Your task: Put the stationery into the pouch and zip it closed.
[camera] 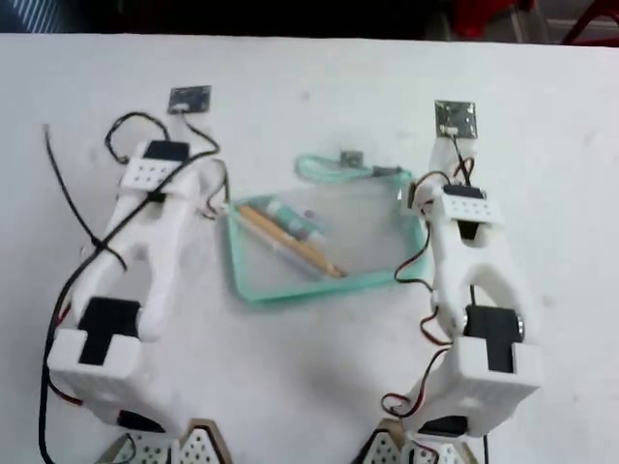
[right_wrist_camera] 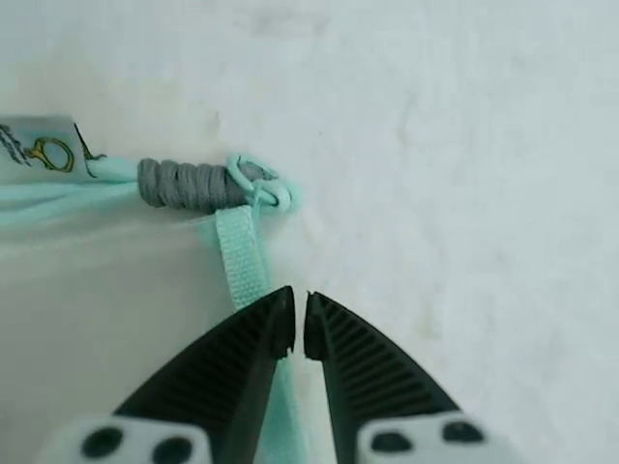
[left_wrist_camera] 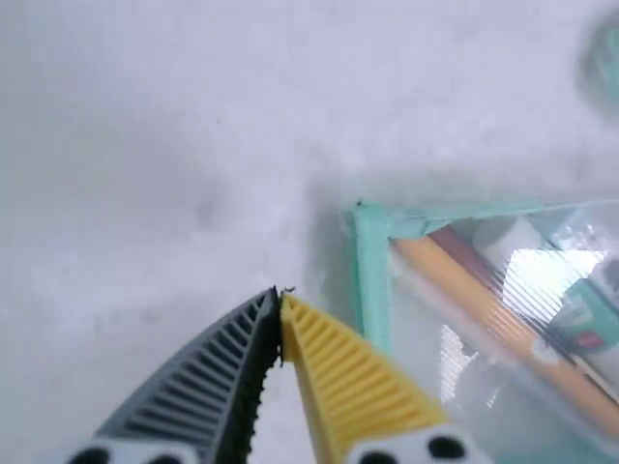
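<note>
the pouch (left_wrist_camera: 373,280) lies just beside the left pincer (left_wrist_camera: 280,302) (tips together)

This looks like a robotics lab or hobby workshop bench. A plain white table (camera: 290,367) carries two white, printed-looking arms, the left arm (camera: 126,261) and the right arm (camera: 474,290), side by side. Their wiring is bare: a black cable (camera: 68,203) loops loose beside the left arm and thin red and black wires (camera: 426,261) hang off the right. Two small square plates (camera: 190,99) (camera: 456,118) lie near the far edge, each wired. Beyond that edge the room is dark, with a red frame (camera: 493,14) near the far right corner.
</note>
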